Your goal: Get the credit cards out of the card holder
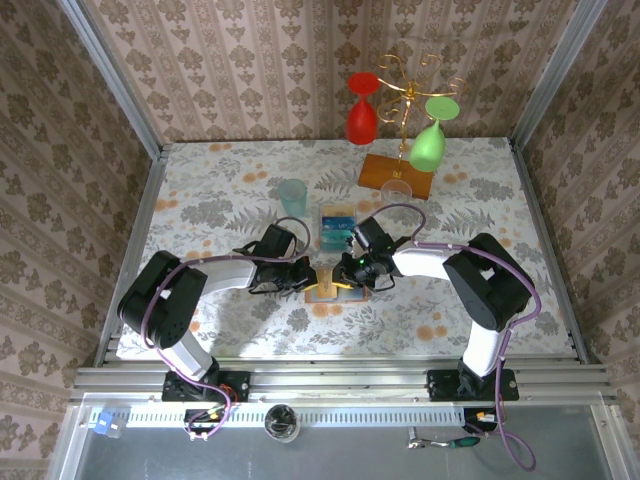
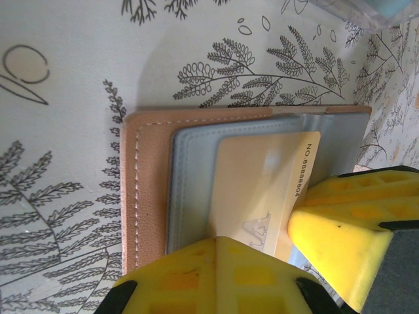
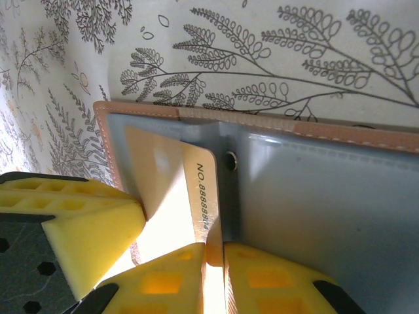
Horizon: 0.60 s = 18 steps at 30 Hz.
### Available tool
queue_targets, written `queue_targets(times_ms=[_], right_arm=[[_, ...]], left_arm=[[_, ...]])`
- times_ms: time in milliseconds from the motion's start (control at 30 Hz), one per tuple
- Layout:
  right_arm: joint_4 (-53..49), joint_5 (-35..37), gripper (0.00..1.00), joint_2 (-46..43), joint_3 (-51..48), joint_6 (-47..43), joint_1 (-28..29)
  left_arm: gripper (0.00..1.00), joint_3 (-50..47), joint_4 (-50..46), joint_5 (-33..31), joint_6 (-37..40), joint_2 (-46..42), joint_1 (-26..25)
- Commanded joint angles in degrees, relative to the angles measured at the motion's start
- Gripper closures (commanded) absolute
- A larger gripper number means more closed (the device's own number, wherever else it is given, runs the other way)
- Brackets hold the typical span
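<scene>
The card holder [image 1: 331, 291] lies open on the floral table, tan outside [image 2: 150, 183] with grey-blue pockets [image 3: 327, 196]. A tan credit card [image 2: 262, 176] marked with a number sticks partway out of a pocket. My right gripper [image 3: 213, 245] is partly open at that card's [image 3: 163, 190] edge. My left gripper [image 2: 216, 239] is shut, its tips at the card's other edge. Both grippers meet over the holder, left [image 1: 300, 275] and right [image 1: 352, 272]. A small stack of blue and teal credit cards [image 1: 337, 228] lies just behind the holder.
A teal tumbler [image 1: 292, 196] stands left of the card stack. Behind right is a gold glass rack on an orange wooden base [image 1: 396, 172], with a red glass [image 1: 362, 115] and a green glass [image 1: 428, 145] hanging. Walls enclose the table.
</scene>
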Motion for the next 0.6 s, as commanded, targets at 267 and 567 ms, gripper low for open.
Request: queue_targets(times_ms=[267,567], right_arm=[[3.99,-2.16,0.89,-1.25,-1.86,1.8,-0.53],[0.23,0.15,0.93,-3.36,-2.14,0.25,-0.86]], left_arm=[[1.0,0.19,-2.07,0.03,1.65,0.3,-0.41],[1.0,0.1,-2.05,-0.1,1.6,0.26,-0.39]])
